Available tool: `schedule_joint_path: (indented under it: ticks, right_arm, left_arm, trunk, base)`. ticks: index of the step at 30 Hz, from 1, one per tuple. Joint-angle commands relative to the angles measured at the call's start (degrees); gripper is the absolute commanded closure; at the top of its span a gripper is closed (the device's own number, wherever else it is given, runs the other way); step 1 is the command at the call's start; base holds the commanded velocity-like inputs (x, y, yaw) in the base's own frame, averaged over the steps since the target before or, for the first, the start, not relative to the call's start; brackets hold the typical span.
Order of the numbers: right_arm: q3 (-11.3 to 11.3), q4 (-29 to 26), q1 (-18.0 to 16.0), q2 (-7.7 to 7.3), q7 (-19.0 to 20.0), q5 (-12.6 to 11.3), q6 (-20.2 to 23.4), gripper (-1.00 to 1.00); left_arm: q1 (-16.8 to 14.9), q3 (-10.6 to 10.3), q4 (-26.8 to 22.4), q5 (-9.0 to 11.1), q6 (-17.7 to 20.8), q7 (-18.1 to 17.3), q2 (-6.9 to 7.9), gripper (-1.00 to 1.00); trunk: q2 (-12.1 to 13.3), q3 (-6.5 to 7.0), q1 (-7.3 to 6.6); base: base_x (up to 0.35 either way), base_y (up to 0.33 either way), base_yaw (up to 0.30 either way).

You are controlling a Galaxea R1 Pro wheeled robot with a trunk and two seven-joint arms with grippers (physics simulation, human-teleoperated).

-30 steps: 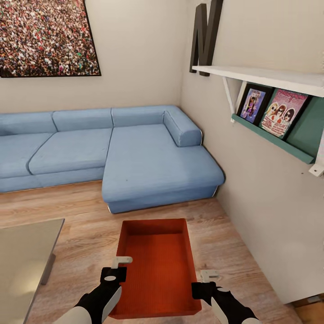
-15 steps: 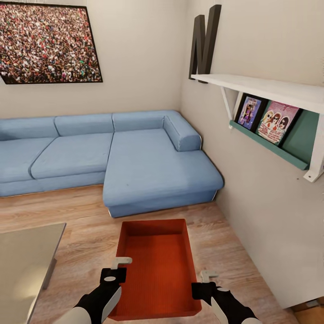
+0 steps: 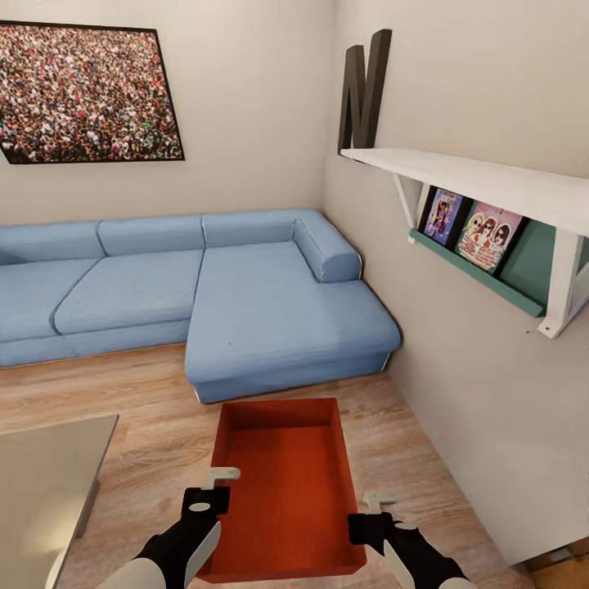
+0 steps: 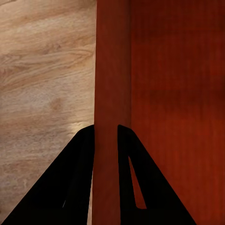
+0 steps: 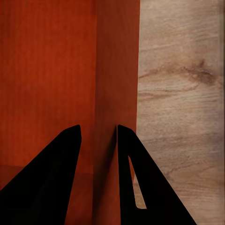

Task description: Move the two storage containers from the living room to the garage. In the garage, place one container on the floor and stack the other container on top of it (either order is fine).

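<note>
Container (image 3: 282, 483) hangs between your arms above the wood floor (image 3: 147, 393): left gripper (image 4: 106, 140) clenches one side wall, right gripper (image 5: 98, 138) the other.

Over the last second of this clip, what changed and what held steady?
The view itself shifted: sofa, wall picture and shelf all slid in frame, so the robot's camera moved, not the furniture. The storage container keeps its place between the arms, with the left gripper and right gripper still clamped on its side walls above the wood floor.
</note>
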Motion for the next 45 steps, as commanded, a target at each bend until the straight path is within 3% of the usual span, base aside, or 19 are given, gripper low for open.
schedule_joint_path:
  ticks: [1,18,45]
  right_arm:
    - [-0.1,-0.3,0.0,0.06,0.4,-0.9,-1.4,1.0]
    - [-0.1,-0.3,0.0,0.07,0.4,-0.9,-1.4,1.0]
    - [-0.1,-0.2,0.0,0.11,0.4,-0.9,-1.4,1.0]
  left_arm:
    - [0.0,-0.4,0.1,2.1,0.3,0.2,-0.51,1.0]
    - [0.0,-0.4,0.0,2.1,0.3,0.2,-0.55,1.0]
    - [0.0,-0.4,0.0,2.1,0.2,0.2,-0.51,1.0]
  trunk:
    - [0.4,0.21,-0.23]
    - [7.2,3.6,-3.96]
    - [7.2,4.52,-3.96]
  base:
    - [0.0,0.0,-0.126]
    - [0.0,0.0,-0.044]
    - [0.0,0.0,-0.266]
